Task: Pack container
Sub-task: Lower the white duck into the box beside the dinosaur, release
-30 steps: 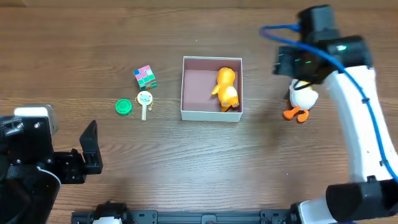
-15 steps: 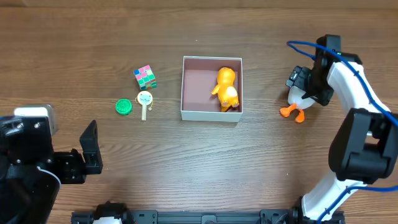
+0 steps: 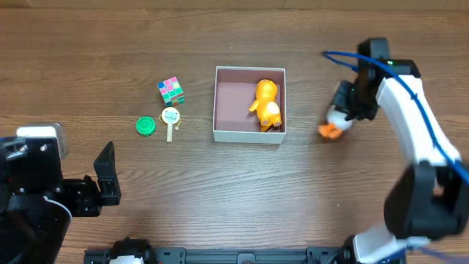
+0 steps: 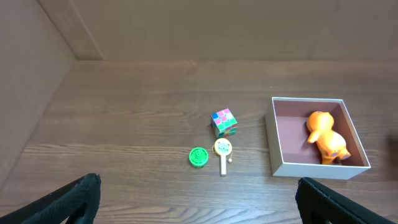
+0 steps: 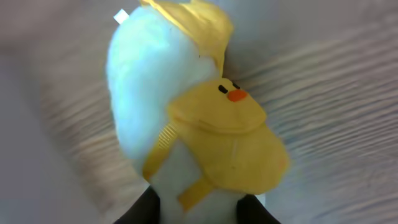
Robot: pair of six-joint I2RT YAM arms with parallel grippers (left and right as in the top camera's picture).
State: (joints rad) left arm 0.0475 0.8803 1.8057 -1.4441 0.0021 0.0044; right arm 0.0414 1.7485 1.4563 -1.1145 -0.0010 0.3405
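The container (image 3: 248, 136) is a square white-walled box with a pink-brown floor at the table's middle, also in the left wrist view (image 4: 317, 169). An orange plush toy (image 3: 267, 104) lies inside it against the right wall (image 4: 326, 138). To the container's right, my right gripper (image 3: 353, 103) is shut on a white plush penguin (image 3: 335, 119) with orange feet. The right wrist view is blurred; there the penguin (image 5: 186, 106) wears a yellow pack and sits between the dark fingers of my right gripper (image 5: 196, 214). My left gripper (image 3: 106, 176) (image 4: 199, 199) stands wide open at the near left, holding nothing.
Left of the container lie a multicoloured cube (image 3: 171, 91) (image 4: 224, 122), a green round disc (image 3: 146, 126) (image 4: 198, 156) and a small yellow-white rattle (image 3: 170, 119) (image 4: 222, 149). A blue cable runs along the right arm.
My right gripper has closed on the penguin and carried it a little left, toward the container. The left arm has not moved.
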